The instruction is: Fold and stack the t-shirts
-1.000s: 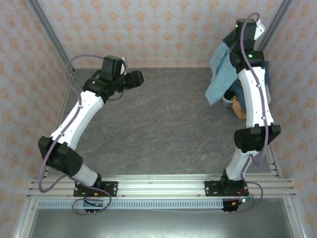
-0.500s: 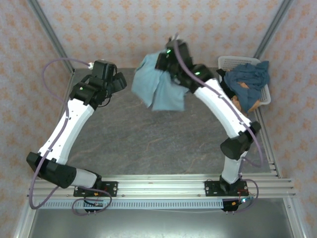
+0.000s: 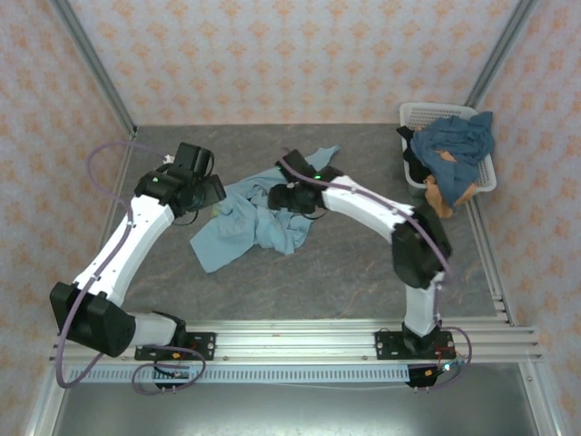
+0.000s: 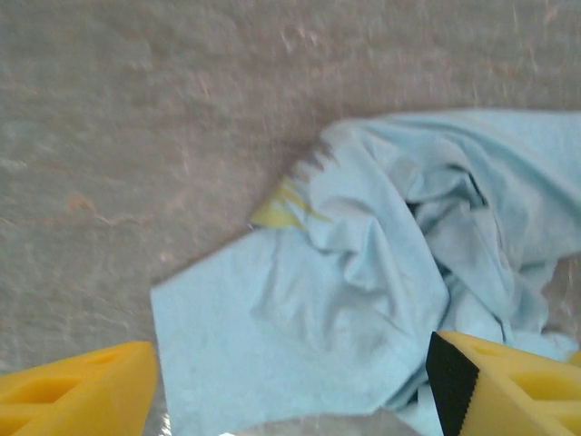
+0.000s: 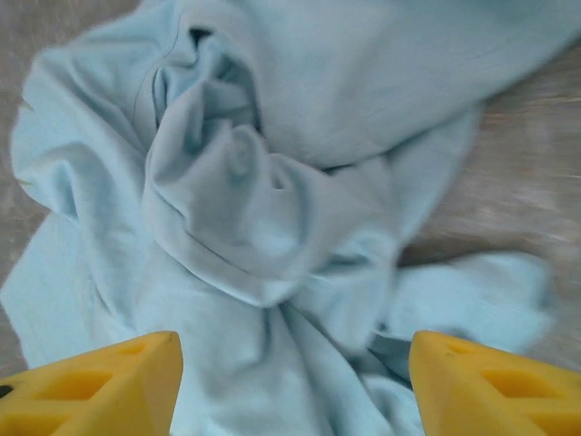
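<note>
The right gripper (image 5: 290,377) has its 2 yellow fingers (image 5: 100,381) spread wide apart with nothing clamped between them. It points down at the bunched middle of the light sky-blue t-shirt (image 5: 272,182), and whether the tips touch the cloth cannot be told. In the top view this gripper (image 3: 281,195) sits over the upper middle of that t-shirt (image 3: 245,227), at the end of an arm that bends in from the right base. The left gripper (image 4: 290,386) is likewise parted, 1 yellow finger low at each side of its wrist view and no cloth pinched between them. It looks down on the left part of the t-shirt (image 4: 363,300), where a flat flap lies on the table (image 4: 136,136) and a small yellowish patch shows at a folded edge. Seen from above, the left gripper (image 3: 211,191) stands just beside the shirt's left edge. The t-shirt lies crumpled and unfolded near the centre of the grey table (image 3: 345,263), with a strip of cloth trailing up toward the far side and a broader flap spread toward the near left. Well apart from it, at the far right corner, the white lattice basket (image 3: 418,113) holds the slate-blue t-shirt (image 3: 454,136), heaped above the rim, and the orange-tan t-shirt (image 3: 445,195), which hangs over the basket's near edge.
</note>
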Motion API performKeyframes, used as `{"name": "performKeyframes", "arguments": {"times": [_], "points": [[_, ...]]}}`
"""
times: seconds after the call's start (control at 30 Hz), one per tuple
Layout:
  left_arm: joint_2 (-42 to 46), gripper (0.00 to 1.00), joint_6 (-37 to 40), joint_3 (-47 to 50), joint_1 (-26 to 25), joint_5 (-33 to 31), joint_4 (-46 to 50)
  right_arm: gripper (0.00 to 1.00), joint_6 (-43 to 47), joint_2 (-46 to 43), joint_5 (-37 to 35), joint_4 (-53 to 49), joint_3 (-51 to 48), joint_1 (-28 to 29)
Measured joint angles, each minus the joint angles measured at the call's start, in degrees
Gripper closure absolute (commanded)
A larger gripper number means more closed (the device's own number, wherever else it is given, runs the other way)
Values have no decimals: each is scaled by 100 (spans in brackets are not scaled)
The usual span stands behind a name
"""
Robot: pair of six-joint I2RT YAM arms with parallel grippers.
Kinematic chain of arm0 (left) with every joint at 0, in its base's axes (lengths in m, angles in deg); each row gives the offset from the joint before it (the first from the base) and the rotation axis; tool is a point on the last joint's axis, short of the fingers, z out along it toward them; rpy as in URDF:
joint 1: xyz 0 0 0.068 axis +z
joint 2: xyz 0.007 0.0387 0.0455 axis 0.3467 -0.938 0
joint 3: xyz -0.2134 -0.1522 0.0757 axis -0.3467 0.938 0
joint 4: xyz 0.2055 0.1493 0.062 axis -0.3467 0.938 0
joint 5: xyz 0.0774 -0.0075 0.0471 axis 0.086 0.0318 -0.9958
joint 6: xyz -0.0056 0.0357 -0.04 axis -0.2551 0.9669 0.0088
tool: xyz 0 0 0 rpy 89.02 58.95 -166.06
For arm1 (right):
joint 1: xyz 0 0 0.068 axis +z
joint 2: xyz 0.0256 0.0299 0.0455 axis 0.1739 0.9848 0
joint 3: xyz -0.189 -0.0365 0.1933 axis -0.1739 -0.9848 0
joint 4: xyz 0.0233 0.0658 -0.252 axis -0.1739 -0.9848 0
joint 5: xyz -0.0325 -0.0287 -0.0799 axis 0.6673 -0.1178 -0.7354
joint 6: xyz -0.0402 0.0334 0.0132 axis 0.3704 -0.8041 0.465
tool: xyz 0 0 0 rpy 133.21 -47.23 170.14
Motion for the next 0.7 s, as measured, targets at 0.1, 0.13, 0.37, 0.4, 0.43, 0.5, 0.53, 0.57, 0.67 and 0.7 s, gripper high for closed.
{"name": "performKeyframes", "arguments": {"times": [0.1,0.13,0.37,0.4,0.43,0.5,0.53,0.57,0.67,0.7], "points": [[-297,20,7,68,-52,389,-144,37,-186,-817,-210,116,-564,-444],[-470,20,22,63,-105,494,-238,37,-260,-979,-291,125,-660,-614],[-1827,20,44,-352,-732,750,-468,37,-673,-348,-382,260,-573,-1182],[-1974,20,0,-402,-758,732,-466,37,-743,-120,-352,260,-479,-1228],[-2074,20,-68,-409,-748,704,-466,37,-811,142,-304,262,-350,-1281],[-2175,20,-162,-378,-656,669,-472,37,-925,640,-243,260,-22,-1375],[-2186,20,-212,-339,-579,664,-501,37,-973,896,-229,245,186,-1419],[-2186,21,-243,-304,-501,667,-522,37,-1008,1119,-219,208,404,-1453],[-2225,24,-278,-262,-238,710,-695,41,-1088,1707,-153,170,1097,-1517],[-2262,26,-275,-271,-164,743,-774,43,-1137,1875,-122,140,1322,-1517]]}}
